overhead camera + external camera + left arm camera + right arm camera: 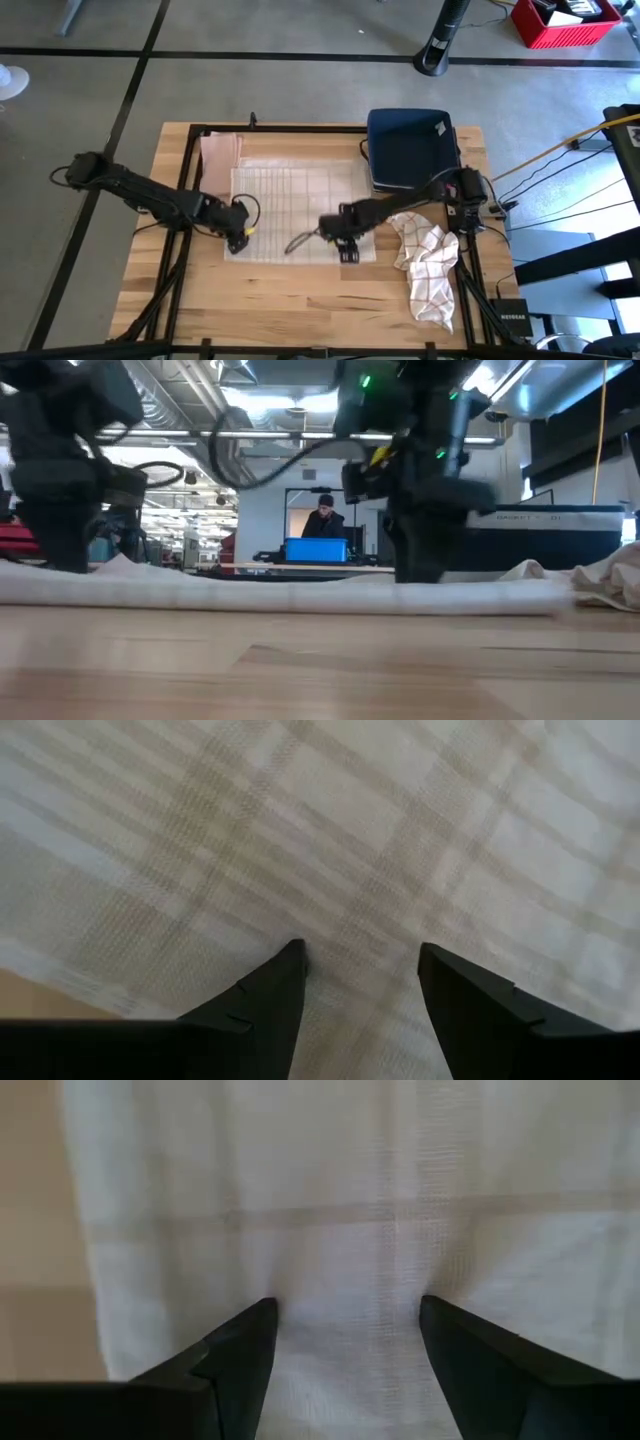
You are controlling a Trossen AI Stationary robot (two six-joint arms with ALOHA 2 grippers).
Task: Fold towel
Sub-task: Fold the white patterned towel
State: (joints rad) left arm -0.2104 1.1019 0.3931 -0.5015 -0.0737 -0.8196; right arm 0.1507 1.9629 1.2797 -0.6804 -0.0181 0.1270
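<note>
A white towel (295, 205) with faint plaid lines lies spread flat on the wooden table; in the low view it shows as a thin pale band (300, 592). My left gripper (240, 235) points down, open, over the towel's near left corner, with woven cloth under its fingers (362, 960). My right gripper (347, 250) points down, open, over the towel's near right corner, close to the towel's side edge (348, 1315). My left gripper's open fingertips (285, 970) stand low over the towel near its near left corner; whether they touch the cloth I cannot tell. My right gripper's open fingertips (255, 1325) stand low over the towel just inside its near right corner; whether they touch I cannot tell.
A dark blue bin (413, 148) stands at the table's far right. A crumpled checked cloth (428, 265) lies near the right edge. A folded pink cloth (220, 152) lies at the far left of the towel. A person (325, 520) sits in the room behind.
</note>
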